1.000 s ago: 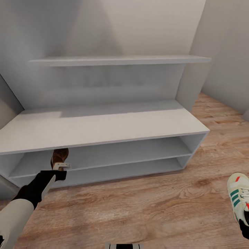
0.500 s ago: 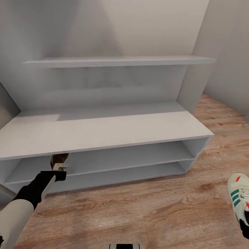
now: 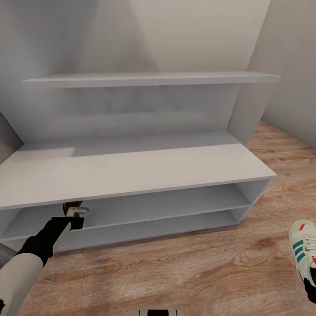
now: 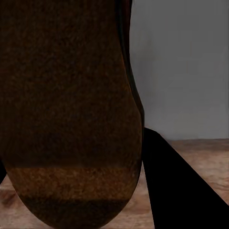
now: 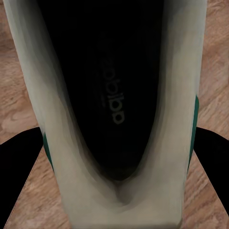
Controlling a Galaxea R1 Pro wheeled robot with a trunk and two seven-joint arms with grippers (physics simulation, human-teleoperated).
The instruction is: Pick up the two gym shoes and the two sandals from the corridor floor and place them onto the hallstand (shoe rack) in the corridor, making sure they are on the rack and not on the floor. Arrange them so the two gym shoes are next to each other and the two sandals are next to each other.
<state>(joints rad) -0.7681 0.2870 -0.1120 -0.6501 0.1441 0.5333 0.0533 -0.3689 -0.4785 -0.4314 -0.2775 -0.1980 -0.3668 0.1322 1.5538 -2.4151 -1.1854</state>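
Observation:
The hallstand stands in front of me, pale grey with a wide bench top and two low open shelves. My left gripper is shut on a brown sandal at the mouth of the upper low shelf, at its left end. The bench edge hides the sandal's top. The left wrist view looks at the sandal's dark sole, with a black finger beside it. My right gripper is shut on a cream gym shoe with green stripes, held over the corridor floor. In the right wrist view, black fingers flank the shoe.
A long shelf runs above the bench against the grey back wall. A side wall closes in at the right, with wood floor between it and the hallstand's right end.
The camera has moved closer to the hallstand, which looks larger and lower. More of the sandal has slipped under the bench edge. Both arms keep their places in the view.

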